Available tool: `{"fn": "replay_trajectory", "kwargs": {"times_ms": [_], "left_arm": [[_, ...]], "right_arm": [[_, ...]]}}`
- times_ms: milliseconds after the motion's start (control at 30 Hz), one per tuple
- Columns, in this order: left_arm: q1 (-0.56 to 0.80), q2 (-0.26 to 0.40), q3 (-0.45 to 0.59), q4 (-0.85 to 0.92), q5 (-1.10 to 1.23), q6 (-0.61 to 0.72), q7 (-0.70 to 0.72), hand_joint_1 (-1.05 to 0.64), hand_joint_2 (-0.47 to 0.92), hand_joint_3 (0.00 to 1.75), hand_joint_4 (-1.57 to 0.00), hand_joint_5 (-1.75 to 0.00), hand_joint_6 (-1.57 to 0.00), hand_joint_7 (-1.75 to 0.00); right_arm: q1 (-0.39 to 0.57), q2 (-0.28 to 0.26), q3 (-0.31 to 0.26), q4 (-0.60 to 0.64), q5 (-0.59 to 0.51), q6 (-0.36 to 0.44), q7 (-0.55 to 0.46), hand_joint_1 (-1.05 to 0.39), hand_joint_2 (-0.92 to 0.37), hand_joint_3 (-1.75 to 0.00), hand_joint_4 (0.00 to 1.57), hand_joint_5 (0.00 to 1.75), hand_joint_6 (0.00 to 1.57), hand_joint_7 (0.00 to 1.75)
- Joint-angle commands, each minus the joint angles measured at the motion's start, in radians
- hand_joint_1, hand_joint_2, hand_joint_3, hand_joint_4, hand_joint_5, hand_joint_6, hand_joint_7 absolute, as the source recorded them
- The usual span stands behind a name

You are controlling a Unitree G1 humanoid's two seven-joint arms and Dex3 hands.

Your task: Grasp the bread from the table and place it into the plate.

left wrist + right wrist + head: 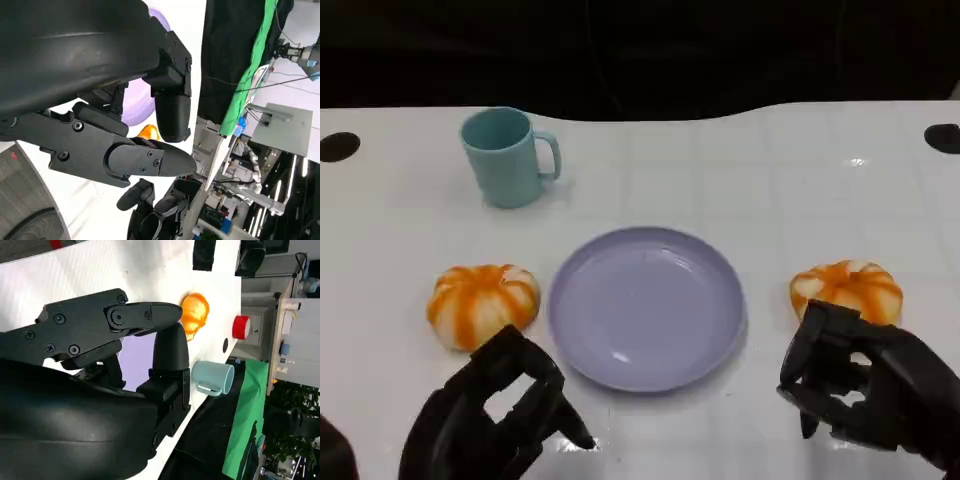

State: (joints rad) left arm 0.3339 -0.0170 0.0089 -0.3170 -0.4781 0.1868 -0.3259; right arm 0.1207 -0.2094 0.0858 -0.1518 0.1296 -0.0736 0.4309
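Two orange-and-white striped bread rolls lie on the white table (770,200), one on each side of the lilac plate (646,306). The left bread (481,303) sits just beside the plate's left rim; the right bread (847,290) sits a little apart from its right rim. The plate has nothing in it.

The left hand (490,415) hovers at the near edge of the table, just in front of the left bread and apart from it. Its fingers (542,385) are spread and hold nothing, their tips pointing right and down in front of the plate's near left rim. In the left wrist view the same fingers (150,160) stand apart with only table, plate (137,102) and a sliver of orange bread (149,131) showing between them (the far roll, seen across the plate).

The right hand (865,385) is at the near right, its bent knuckles overlapping the near edge of the right bread in the head view; whether they touch it I cannot tell. Its fingers (815,350) are loosely curled but apart, with nothing clasped. The right wrist view shows them (145,315) open over the plate (137,362), with the left bread (194,314) beyond.

A teal mug (506,156) stands upright at the far left, well behind the left bread, its handle toward the right. It also appears in the right wrist view (212,378).
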Motion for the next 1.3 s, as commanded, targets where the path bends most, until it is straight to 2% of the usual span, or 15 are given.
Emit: {"fn": "replay_trajectory", "kwargs": {"times_ms": [33,233,367,433,533,600,633,700,767,933,1133,1300], "left_arm": [[-0.001,0.008,0.007,0.009,-0.001,-0.002,0.003,-0.64,0.92,0.26,-0.65,-1.75,-0.44,-1.7],[-0.005,0.007,0.004,0.015,0.005,-0.008,0.002,-0.65,0.92,0.27,-0.65,-1.75,-0.44,-1.71],[-0.007,0.005,0.002,0.017,0.009,-0.008,0.007,-0.64,0.92,0.27,-0.65,-1.75,-0.44,-1.71],[-0.007,0.004,0.001,0.019,0.009,-0.01,0.006,-0.64,0.92,0.27,-0.65,-1.75,-0.44,-1.71],[-0.009,0.004,-0.001,0.024,0.015,-0.019,0.003,-0.64,0.92,0.27,-0.66,-1.75,-0.44,-1.71],[-0.009,0.003,-0.003,0.023,0.017,-0.02,0.004,-0.64,0.92,0.28,-0.66,-1.75,-0.44,-1.71],[-0.008,0.002,-0.003,0.022,0.016,-0.018,0.005,-0.63,0.92,0.28,-0.66,-1.75,-0.44,-1.71],[-0.007,0.0,-0.003,0.019,0.014,-0.014,0.008,-0.63,0.92,0.28,-0.66,-1.75,-0.44,-1.71],[-0.009,0.0,-0.004,0.02,0.015,-0.012,0.008,-0.64,0.92,0.27,-0.66,-1.75,-0.45,-1.7],[-0.012,-0.001,-0.004,0.026,0.013,-0.016,0.003,-0.64,0.92,0.27,-0.66,-1.75,-0.46,-1.7],[-0.016,0.0,-0.006,0.028,0.018,-0.017,0.005,-0.65,0.92,0.27,-0.67,-1.75,-0.46,-1.69],[-0.017,-0.001,-0.007,0.031,0.021,-0.019,0.008,-0.65,0.92,0.27,-0.68,-1.75,-0.47,-1.69]], "right_arm": [[-0.01,-0.014,-0.012,-0.003,0.0,0.007,-0.003,-0.46,-0.92,-0.3,0.68,1.75,0.56,1.56],[-0.015,-0.005,-0.022,0.026,-0.01,-0.069,-0.011,-0.44,-0.92,-0.28,0.69,1.75,0.55,1.56],[-0.023,0.006,-0.032,0.053,-0.019,-0.145,-0.025,-0.4,-0.92,-0.22,0.62,1.75,0.56,1.3],[-0.034,0.008,-0.035,0.068,-0.032,-0.197,-0.035,-0.4,-0.92,-0.19,0.58,1.67,0.57,1.2],[-0.055,-0.007,-0.044,0.09,-0.06,-0.274,-0.038,-0.41,-0.92,-0.2,0.49,1.47,0.5,1.05],[-0.069,-0.021,-0.052,0.094,-0.093,-0.314,-0.048,-0.42,-0.92,-0.17,0.46,1.15,0.46,0.82],[-0.074,-0.026,-0.054,0.097,-0.108,-0.332,-0.054,-0.42,-0.92,-0.16,0.46,1.04,0.46,0.72],[-0.088,-0.045,-0.06,0.102,-0.168,-0.374,-0.078,-0.43,-0.92,-0.13,0.44,0.9,0.47,0.55],[-0.107,-0.074,-0.068,0.109,-0.239,-0.417,-0.108,-0.44,-0.92,-0.1,0.4,0.85,0.46,0.45],[-0.136,-0.136,-0.089,0.103,-0.377,-0.453,-0.169,-0.5,-0.92,-0.01,0.35,0.64,0.51,0.13],[-0.14,-0.221,-0.097,0.046,-0.498,-0.419,-0.176,-0.48,-0.87,0.0,0.15,0.48,0.38,0.02],[-0.137,-0.283,-0.088,-0.004,-0.613,-0.387,-0.172,-0.44,-0.85,0.0,0.02,0.4,0.28,0.0]]}}
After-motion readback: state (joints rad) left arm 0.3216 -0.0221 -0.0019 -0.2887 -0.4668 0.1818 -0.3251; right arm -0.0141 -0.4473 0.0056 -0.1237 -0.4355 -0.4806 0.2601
